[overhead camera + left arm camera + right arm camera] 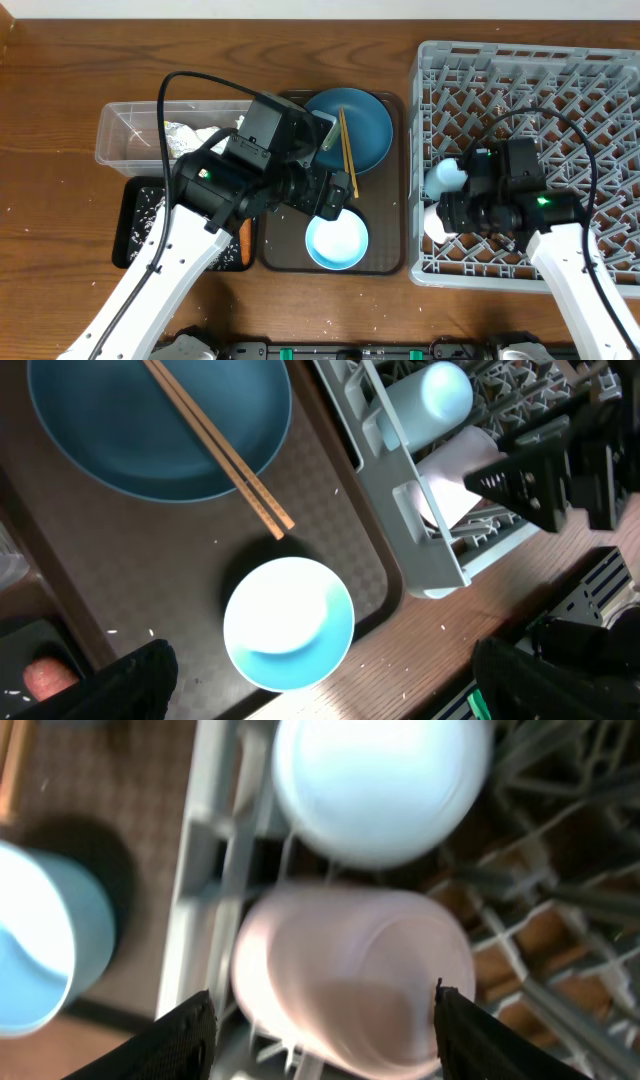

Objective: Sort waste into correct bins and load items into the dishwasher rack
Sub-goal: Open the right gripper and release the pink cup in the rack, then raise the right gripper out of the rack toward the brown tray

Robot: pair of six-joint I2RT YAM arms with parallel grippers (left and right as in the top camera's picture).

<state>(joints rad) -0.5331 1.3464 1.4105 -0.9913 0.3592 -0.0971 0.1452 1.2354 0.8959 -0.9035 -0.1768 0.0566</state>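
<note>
at the rack point(212, 850) wall, pink cup point(350, 980) between right fingers point(185, 1042)

The serving tray point(385, 215) is set between the rack point(560, 70) on the right and, on the left, the tub point(115, 140) with the shallow tray point(135, 235) before it. On the serving tray, the dish point(370, 135) is placed behind the bowl point(337, 243), and the chopsticks point(346, 150) are laid across the dish. At the rack's left edge, the farther cup point(447, 176) is lodged just behind the nearer cup point(434, 222).

The work surface is a table point(60, 200) of dark brown wood, its grain running left to right. Beyond the table's far edge lies a pale strip point(300, 8); whether it is wall or floor cannot be determined. Illumination across the table is even, without hard shadows.
</note>
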